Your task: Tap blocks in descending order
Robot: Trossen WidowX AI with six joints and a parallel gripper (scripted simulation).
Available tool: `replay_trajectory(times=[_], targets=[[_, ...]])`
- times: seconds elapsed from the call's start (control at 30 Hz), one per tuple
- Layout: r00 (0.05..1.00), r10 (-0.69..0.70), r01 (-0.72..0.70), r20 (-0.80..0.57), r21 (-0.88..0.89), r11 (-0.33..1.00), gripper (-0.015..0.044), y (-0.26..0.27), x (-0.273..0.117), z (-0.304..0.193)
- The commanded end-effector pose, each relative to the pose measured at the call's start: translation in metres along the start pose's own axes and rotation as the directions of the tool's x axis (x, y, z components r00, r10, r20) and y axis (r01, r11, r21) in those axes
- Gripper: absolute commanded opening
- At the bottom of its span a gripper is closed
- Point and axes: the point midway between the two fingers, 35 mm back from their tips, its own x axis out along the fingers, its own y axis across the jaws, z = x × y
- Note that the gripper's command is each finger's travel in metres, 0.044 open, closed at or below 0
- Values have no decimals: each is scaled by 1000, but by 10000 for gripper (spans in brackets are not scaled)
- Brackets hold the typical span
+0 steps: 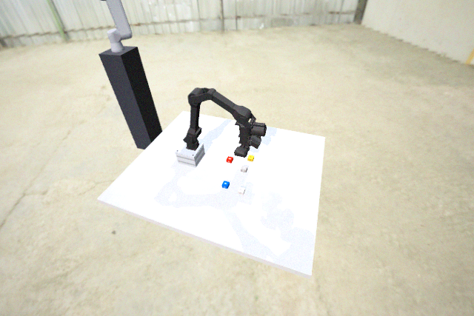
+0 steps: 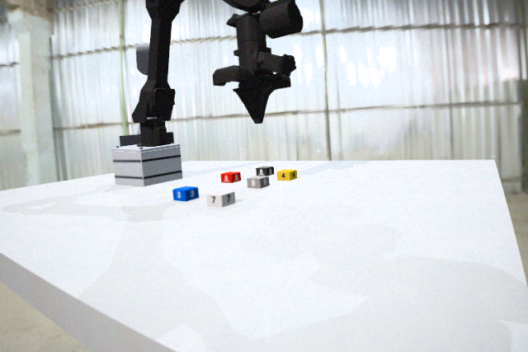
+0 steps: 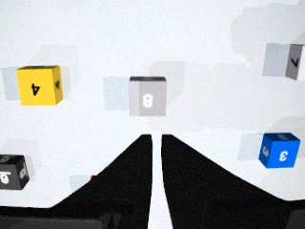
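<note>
My gripper [image 1: 241, 154] [image 2: 257, 121] [image 3: 155, 144] is shut and empty, pointing down well above the blocks. The grey block [image 1: 244, 169] [image 2: 257, 182] [image 3: 148, 97] shows 8 and lies just beyond the tips in the wrist view. The yellow block [image 1: 250, 158] [image 2: 286, 175] [image 3: 39, 87] shows 4. The white block [image 1: 241, 190] [image 2: 220, 199] [image 3: 294, 62] shows 7. The blue block [image 1: 226, 184] [image 2: 185, 194] [image 3: 279, 151] shows 3. The red block [image 1: 229, 159] [image 2: 230, 177] is mostly hidden behind a finger in the wrist view. The black block [image 2: 265, 171] [image 3: 14, 172] is hidden in the top view. Red's and black's digits are unclear.
The arm's grey base box [image 1: 189, 155] [image 2: 147, 166] stands on the white table [image 1: 267, 190] [image 2: 298, 275], left of the blocks. A dark pillar [image 1: 132, 94] with a second grey arm [image 1: 119, 15] stands beyond the table's far left corner.
</note>
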Motion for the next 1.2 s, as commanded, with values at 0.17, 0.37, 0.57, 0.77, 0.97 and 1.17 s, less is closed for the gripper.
replay_trajectory(times=[0.17, 0.37, 0.57, 0.77, 0.97, 1.17], targets=[[1000, -8, 8, -7, 12, 1000, 20, -64, -3, 16], [1000, -14, 14, -11, 6, 1000, 20, -142, -4, 20], [1000, -13, 13, -14, 2, 1000, 20, -153, -4, 19], [1000, -13, 13, -14, 2, 1000, 20, -154, 73, 18], [1000, -13, 13, -14, 2, 1000, 20, -154, 77, 18], [1000, -13, 13, -14, 2, 1000, 20, -154, 82, 18]])
